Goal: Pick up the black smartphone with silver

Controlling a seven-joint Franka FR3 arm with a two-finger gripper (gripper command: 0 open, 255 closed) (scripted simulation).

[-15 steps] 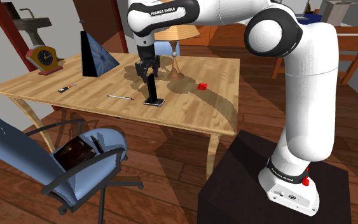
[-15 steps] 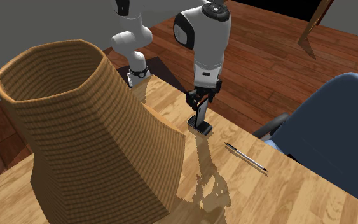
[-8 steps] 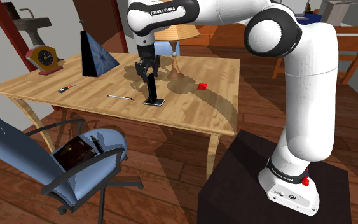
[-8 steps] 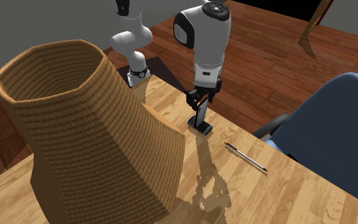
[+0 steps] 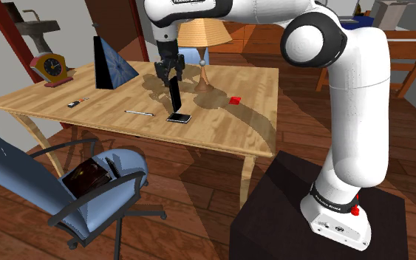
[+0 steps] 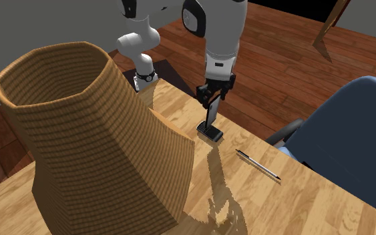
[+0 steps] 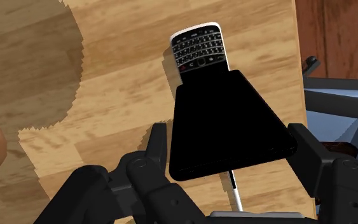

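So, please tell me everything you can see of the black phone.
The black smartphone is a plain black slab; beyond it is a separate, silver-rimmed phone with small keys. The slab stands steeply over the wooden table, its sides clasped by the gripper; the keyed phone lies flat on the tabletop.

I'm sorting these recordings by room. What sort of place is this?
Probably a home study or office: a wooden desk on a wooden floor, a blue office chair with armrests beside it, and a shaded table lamp standing on the desk.
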